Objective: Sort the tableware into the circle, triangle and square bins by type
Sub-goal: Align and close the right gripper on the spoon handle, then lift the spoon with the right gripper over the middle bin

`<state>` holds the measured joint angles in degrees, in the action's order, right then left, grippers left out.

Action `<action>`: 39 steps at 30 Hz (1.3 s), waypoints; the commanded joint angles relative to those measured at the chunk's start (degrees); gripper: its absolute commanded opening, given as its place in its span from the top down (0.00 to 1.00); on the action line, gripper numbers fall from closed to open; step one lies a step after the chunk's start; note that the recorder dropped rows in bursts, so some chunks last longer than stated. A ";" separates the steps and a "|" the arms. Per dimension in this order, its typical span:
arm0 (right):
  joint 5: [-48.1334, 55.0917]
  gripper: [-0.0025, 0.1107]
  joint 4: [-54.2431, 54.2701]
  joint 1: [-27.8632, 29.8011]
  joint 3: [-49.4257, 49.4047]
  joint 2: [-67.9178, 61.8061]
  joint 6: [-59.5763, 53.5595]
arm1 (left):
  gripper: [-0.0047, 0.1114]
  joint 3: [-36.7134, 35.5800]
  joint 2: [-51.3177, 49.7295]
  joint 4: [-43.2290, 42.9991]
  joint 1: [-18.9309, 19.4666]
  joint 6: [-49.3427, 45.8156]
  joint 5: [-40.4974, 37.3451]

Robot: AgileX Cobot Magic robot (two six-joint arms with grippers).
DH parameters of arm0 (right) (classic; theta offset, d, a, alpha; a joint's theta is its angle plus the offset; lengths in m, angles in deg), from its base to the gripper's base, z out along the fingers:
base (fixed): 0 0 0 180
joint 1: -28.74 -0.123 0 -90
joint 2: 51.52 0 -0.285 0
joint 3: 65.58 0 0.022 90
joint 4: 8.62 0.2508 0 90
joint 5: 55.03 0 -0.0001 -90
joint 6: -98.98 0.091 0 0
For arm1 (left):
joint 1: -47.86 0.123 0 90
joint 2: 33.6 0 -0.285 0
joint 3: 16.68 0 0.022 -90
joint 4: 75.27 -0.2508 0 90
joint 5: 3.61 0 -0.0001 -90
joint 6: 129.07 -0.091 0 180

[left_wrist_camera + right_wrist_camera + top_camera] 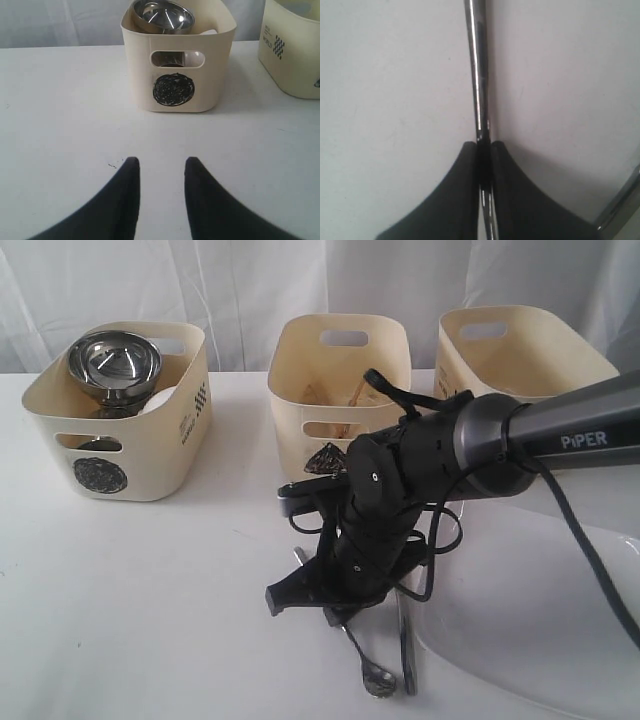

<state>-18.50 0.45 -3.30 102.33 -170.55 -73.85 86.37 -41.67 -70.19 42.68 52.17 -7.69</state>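
Note:
My right gripper [308, 606] is low over the table in front of the middle bin, shut on a thin steel cutlery handle [477, 75]; I cannot tell which piece it is. Under it lie a steel spoon [373, 676] and a knife. The large white square plate [530, 640] lies at the right front. A steel bowl [113, 365] and a white bowl [162, 400] sit in the circle bin [150, 455]. My left gripper [160, 161] is open and empty, facing that circle bin [175, 65]. The mugs are hidden.
The middle bin [340, 375] carries a dark triangle mark and holds wooden chopsticks [352, 398]. A third bin [520, 350] stands at the back right. The right arm and its cables [560, 430] stretch over the plate. A white curtain hangs behind.

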 commanded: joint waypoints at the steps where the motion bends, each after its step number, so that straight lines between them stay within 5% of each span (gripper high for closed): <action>1: -0.55 0.98 0.33 0.04 -0.40 -0.56 -1.01 | 0.65 -0.27 0.29 0.41 -0.16 -0.04 -0.21; 13: -10.17 0.98 -0.20 0.04 -0.51 11.31 0.73 | 0.65 -0.27 0.29 0.41 -0.16 -0.04 -0.21; 18: -22.03 0.98 -4.53 0.45 -0.51 16.74 0.61 | 0.65 -0.27 0.29 0.41 -0.16 -0.04 -0.21; 33: -48.39 0.98 -9.06 10.55 -0.36 17.84 0.61 | 0.65 -0.27 0.29 0.41 -0.16 -0.04 -0.21; 39: -50.77 0.98 -9.06 12.75 2.54 15.15 0.38 | 0.65 -0.27 0.29 0.41 -0.16 -0.04 -0.21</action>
<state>-67.61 -8.12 8.22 103.25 -154.03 -73.31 86.37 -41.67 -70.19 42.68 52.17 -7.69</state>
